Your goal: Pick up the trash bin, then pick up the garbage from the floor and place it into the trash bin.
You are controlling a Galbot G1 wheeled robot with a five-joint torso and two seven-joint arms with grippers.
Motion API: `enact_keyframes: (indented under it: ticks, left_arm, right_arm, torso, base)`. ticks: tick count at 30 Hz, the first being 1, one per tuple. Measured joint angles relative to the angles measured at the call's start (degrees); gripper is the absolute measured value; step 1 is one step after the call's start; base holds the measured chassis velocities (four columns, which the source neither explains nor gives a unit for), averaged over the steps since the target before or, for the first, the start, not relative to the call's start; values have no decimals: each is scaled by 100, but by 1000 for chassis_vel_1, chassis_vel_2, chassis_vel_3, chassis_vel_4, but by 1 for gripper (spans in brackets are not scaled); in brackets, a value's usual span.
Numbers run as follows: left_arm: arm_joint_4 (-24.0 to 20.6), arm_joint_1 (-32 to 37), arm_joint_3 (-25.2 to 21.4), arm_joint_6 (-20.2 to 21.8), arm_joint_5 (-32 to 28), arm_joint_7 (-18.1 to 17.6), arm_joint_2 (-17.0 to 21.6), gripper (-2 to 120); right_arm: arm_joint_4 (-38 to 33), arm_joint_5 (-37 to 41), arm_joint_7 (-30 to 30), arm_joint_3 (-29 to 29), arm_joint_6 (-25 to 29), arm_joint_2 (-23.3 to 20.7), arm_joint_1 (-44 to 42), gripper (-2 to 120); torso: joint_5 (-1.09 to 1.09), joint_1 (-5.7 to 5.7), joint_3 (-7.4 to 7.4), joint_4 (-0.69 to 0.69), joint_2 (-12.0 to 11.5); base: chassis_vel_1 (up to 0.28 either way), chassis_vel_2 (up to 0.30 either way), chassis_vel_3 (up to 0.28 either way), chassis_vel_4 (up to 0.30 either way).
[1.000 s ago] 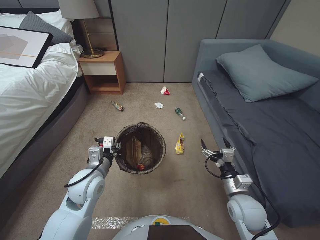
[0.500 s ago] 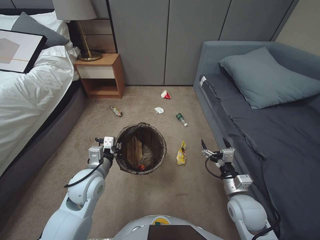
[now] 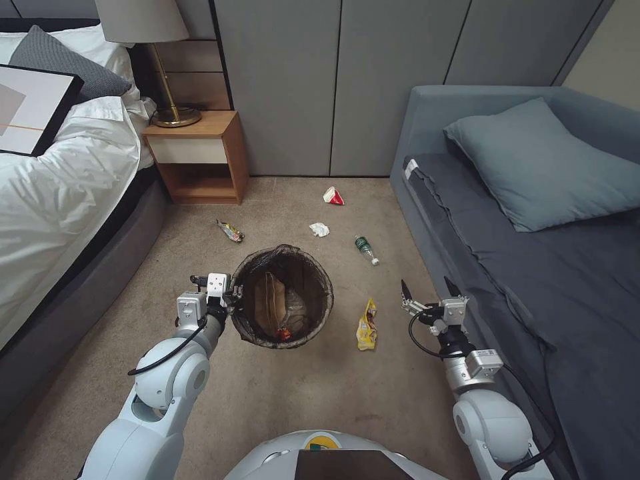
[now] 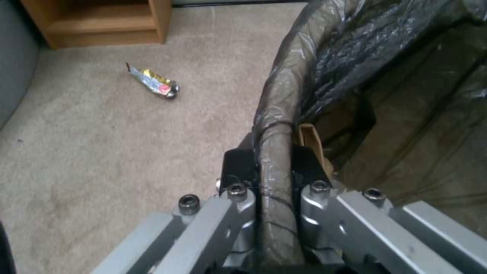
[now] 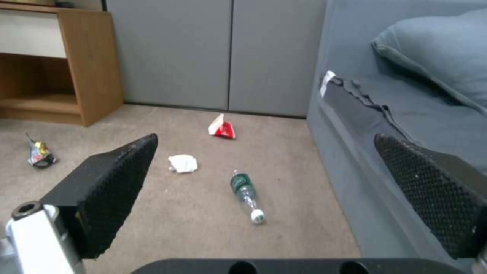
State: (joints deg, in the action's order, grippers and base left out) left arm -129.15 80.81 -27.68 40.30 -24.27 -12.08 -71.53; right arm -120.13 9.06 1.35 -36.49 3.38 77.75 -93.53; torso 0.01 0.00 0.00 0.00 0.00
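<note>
Head view, near to far: left gripper (image 3: 231, 297) pinches the rim of the round, dark-bagged trash bin (image 3: 282, 296) at centre; right gripper (image 3: 427, 288) gapes wide, empty; yellow snack wrapper (image 3: 367, 325) between; small green plastic bottle (image 3: 366, 249) beyond, upper centre.

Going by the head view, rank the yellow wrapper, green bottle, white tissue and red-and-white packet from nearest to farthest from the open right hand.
From the right hand:
1. Yellow wrapper, on the carpet between that hand and the trash bin.
2. Green bottle, farther ahead, near the sofa's base.
3. White tissue, beyond the bottle, toward the bed side.
4. Red-and-white packet, farthest, close to the grey cabinet doors.
</note>
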Motion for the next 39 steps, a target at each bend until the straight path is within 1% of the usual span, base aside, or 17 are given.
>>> enact_keyframes:
  ticks: [6,9,11,14,17,18,19,21,23,27,29,31,32,34,37,39]
  left_arm:
    - [4,-9,-2,-3,-2,3,4,5]
    - [4,-12,-3,-4,-3,4,2,5]
    - [3,-10,-2,-5,-4,4,-3,5]
    - [-3,-4,-1,-5,-4,4,-6,5]
    - [-60,38,-7,-5,-5,5,-1,5]
    - [-60,38,-7,-5,-5,5,-1,5]
    - [-84,63,-26,-7,-5,11,2,5]
    - [-95,70,-34,-9,-5,14,2,5]
    - [-126,83,-55,-11,-13,20,11,5]
    - [-148,87,-58,-12,-17,22,18,5]
    - [-172,95,-55,-12,-19,22,27,5]
    - [-181,96,-47,-12,-20,22,30,5]
    - [-182,90,-32,-12,-23,24,44,5]
    - [-182,81,-25,-12,-27,25,52,5]
    - [-134,-3,16,-9,-48,30,87,5]
    - [-115,-14,22,-7,-51,36,88,5]
  right_arm:
    - [52,-10,-5,58,-127,-28,25,100]
    - [170,-9,-32,185,-260,-90,101,100]
    - [326,61,-194,369,-532,-155,251,100]
    - [413,131,-284,472,-681,-186,350,100]
    - [788,323,-479,808,-1110,-296,757,100]
    - [788,323,-479,808,-1110,-296,757,100]
    - [1027,470,-595,1030,-1320,-355,984,100]
    - [1098,512,-638,1100,-1374,-371,1049,100]
    - [1396,599,-747,1334,-1532,-397,1298,100]
    - [1605,599,-785,1459,-1570,-395,1441,100]
    - [1917,624,-796,1591,-1623,-375,1614,100]
    - [2050,651,-802,1631,-1651,-360,1678,100]
    - [2270,768,-819,1684,-1705,-337,1775,100]
    - [2357,834,-843,1700,-1746,-325,1813,100]
    - [2672,1275,-1073,1757,-2000,-262,1969,100]
    - [2798,1405,-1162,1801,-2077,-235,2054,100]
  torso:
    - [-2,1,1,-1,0]
    - [-1,1,1,-1,0]
    - [0,0,0,-2,0]
    - [0,0,0,0,0]
    - [0,0,0,0,0]
    - [0,0,0,0,0]
    - [-1,0,0,1,0]
    - [0,0,0,1,0]
    - [0,0,0,-1,0]
    - [-1,0,0,0,0]
    - [0,0,0,0,0]
    - [-1,0,0,0,0]
    - [-1,0,0,0,0]
    - [-1,0,0,0,0]
    - [-1,1,0,-2,0]
    - [-1,0,0,-2,0]
  base:
    - [-105,98,98,-106]
    - [-13,16,20,-6]
    - [0,0,0,0]
    - [0,0,0,0]
    - [0,0,0,0]
    - [0,0,0,0]
    - [0,0,0,0]
    - [0,0,0,0]
    - [0,0,0,0]
    - [0,0,0,0]
    - [0,0,0,0]
    - [0,0,0,0]
    - [0,0,0,0]
    - [0,0,0,0]
    - [0,0,0,0]
    - [0,0,0,0]
